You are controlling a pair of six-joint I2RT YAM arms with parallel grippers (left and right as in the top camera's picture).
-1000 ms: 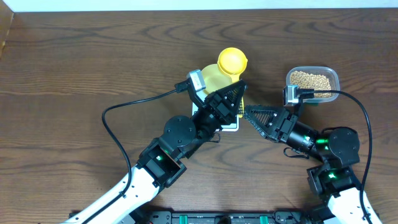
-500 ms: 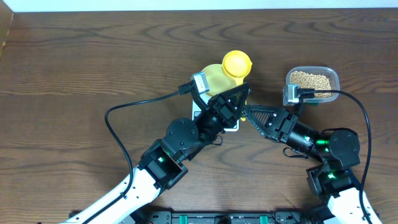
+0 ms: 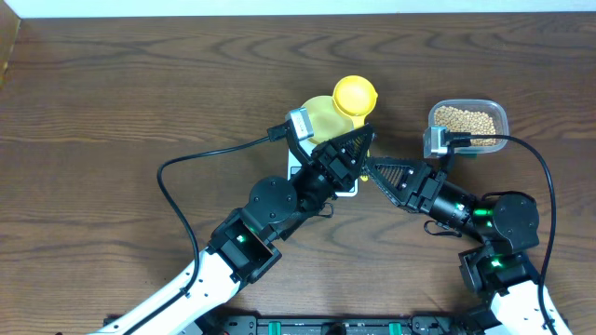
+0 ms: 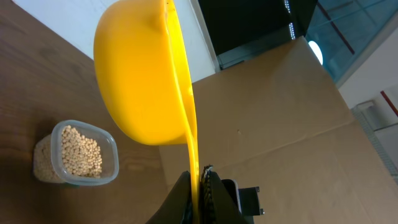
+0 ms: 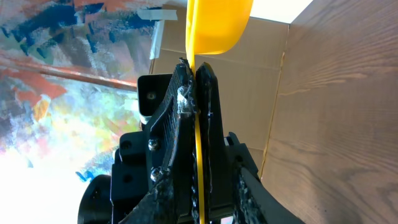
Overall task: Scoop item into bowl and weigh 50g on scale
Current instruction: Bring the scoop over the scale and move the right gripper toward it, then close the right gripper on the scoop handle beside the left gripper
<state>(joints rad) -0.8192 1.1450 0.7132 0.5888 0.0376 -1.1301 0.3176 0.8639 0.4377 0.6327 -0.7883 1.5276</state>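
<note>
Dark wood-grain table (image 3: 112, 93). The beans (image 3: 466, 119) (small, round, tan, a loose heap) sit in a clear tub (image 3: 504, 113) toward the far-right corner. The pale-yellow bowl (image 3: 318, 116) rests on the white scale (image 3: 346, 190) mid-table, mostly hidden by the arms. The left gripper (image 3: 361, 141) clamps the yellow scoop (image 3: 354, 94) by its handle, cup by the bowl's far rim. The right gripper (image 3: 371, 168) has its tips at that handle; can't tell if it grips.
</note>
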